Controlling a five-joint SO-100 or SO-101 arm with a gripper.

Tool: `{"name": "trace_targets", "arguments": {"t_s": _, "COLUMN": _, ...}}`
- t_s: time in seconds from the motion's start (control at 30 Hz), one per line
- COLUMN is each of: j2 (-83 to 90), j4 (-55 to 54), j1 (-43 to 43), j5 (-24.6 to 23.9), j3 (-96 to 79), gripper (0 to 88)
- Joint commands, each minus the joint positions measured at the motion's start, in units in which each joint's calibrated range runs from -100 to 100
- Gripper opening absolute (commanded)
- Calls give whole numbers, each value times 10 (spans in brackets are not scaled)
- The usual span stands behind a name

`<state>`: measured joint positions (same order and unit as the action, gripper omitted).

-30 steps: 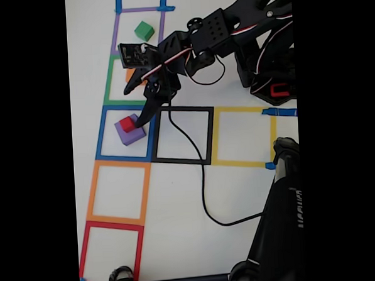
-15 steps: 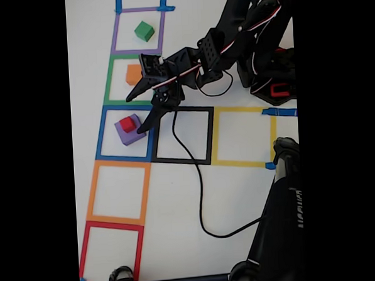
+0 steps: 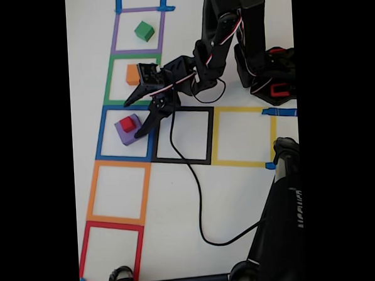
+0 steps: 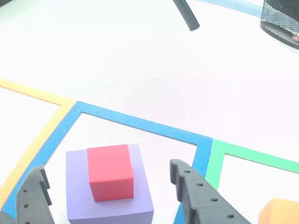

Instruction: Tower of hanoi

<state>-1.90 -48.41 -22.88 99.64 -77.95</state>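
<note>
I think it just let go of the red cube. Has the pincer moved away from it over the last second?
No. In the fixed view the open pincer has barely moved and is still close to the red cube.

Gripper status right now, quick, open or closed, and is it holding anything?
Gripper: open, holding nothing; its jaws stand apart either side of the red cube, which rests on the purple cube.

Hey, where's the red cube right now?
In the fixed view the red cube sits on top of the purple cube inside the blue tape square, just left of the open gripper.
</note>
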Motion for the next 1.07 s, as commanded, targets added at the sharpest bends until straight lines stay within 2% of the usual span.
{"name": "trace_targets", "arguments": {"t_s": 0.0, "j2": -29, "j4": -22, "j1": -9, "j5": 4, "j3": 43, "gripper": 294}}
{"name": "trace_targets", "arguments": {"t_s": 0.67, "j2": -69, "j4": -35, "j1": -45, "j5": 4, "j3": 57, "gripper": 247}}
{"name": "trace_targets", "arguments": {"t_s": 1.03, "j2": -70, "j4": -33, "j1": -46, "j5": 4, "j3": 52, "gripper": 100}}
